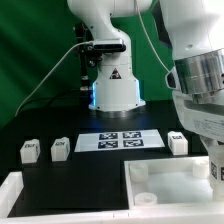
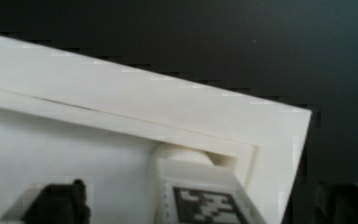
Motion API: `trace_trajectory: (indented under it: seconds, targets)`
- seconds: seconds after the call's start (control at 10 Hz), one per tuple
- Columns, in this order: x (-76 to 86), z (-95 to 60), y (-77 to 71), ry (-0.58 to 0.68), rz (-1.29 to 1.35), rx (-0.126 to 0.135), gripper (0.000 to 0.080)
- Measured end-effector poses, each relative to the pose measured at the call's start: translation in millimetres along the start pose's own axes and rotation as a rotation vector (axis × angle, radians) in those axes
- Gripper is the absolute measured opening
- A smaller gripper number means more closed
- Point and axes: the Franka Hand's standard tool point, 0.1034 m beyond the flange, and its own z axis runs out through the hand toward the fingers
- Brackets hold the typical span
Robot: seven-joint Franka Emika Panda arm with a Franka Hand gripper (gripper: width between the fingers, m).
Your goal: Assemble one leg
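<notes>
In the wrist view a leg (image 2: 208, 192), a white block with a black-and-white tag, stands in a corner of the large white tray-like panel (image 2: 69, 130), against its raised rim. My gripper (image 2: 208, 208) is open, and the leg lies between its two dark fingers (image 2: 59, 203) with a gap on each side. In the exterior view the gripper is mostly hidden behind the arm at the right edge, over the panel (image 1: 170, 190). Three more legs stand on the black table: two at the exterior view's left (image 1: 29, 151) (image 1: 60, 148) and one at its right (image 1: 178, 143).
The marker board (image 1: 120, 140) lies flat in front of the robot base (image 1: 113, 85). A white wall piece (image 1: 40, 195) runs along the front left. The arm's white body (image 1: 200, 80) fills the exterior view's right.
</notes>
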Motion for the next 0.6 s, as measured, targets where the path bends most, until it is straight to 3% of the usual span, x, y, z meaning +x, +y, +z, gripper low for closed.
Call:
trace_trajectory:
  seconds: [0.2, 0.6]
  targets:
    - [-8.1, 1.8, 1.4, 0.001, -0.324, -0.009, 0.0643]
    - [-6.3, 2.1, 1.8, -0.001, -0.731, -0.009, 0.0649]
